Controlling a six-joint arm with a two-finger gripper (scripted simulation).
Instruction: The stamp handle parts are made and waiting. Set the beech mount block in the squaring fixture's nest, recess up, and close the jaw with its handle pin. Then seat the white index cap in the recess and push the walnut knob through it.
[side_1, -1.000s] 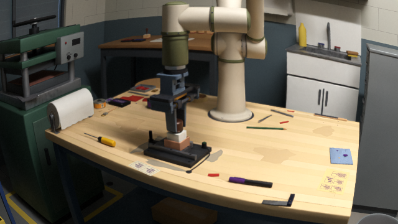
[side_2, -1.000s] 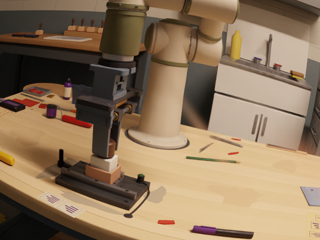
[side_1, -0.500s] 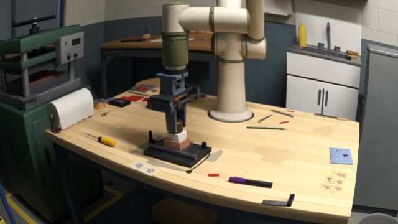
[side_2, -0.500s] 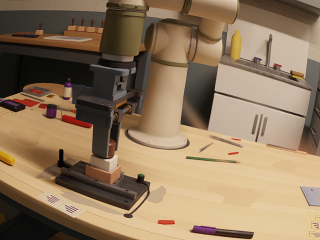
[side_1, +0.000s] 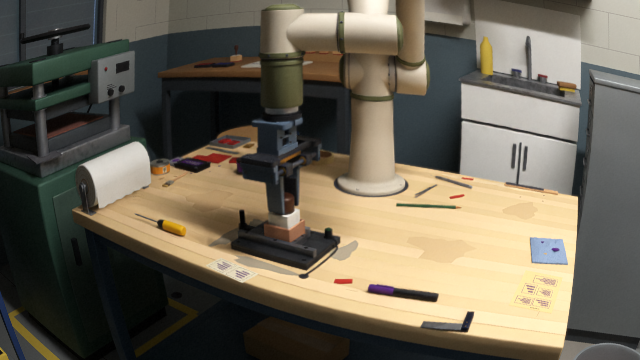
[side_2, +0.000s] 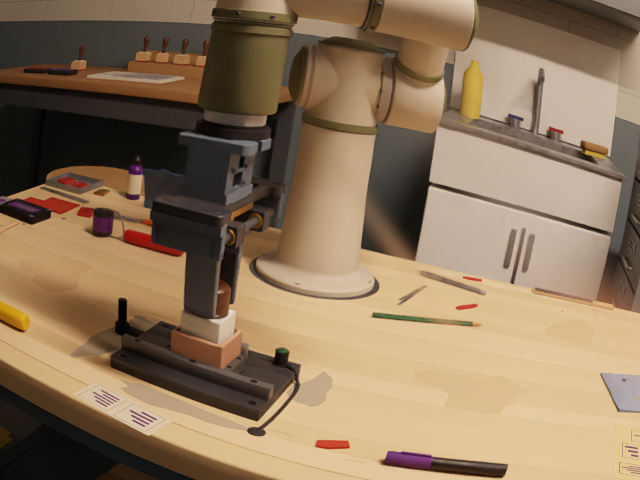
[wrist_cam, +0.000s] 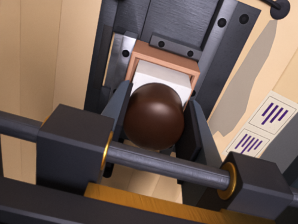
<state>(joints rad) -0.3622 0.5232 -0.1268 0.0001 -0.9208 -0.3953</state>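
The dark walnut knob sits upright in the grip of my gripper, directly over the white index cap, with its lower part hidden by the fingers and the cap. The cap rests in the recess of the reddish beech mount block. The block sits in the nest of the dark squaring fixture near the bench's front left. The fixture's black handle pin stands upright at its left end. A green-topped button sits at its right end.
The arm's cream base stands behind the fixture. A yellow screwdriver lies to the left and printed slips lie in front. A purple marker, a red chip and a green pencil lie to the right.
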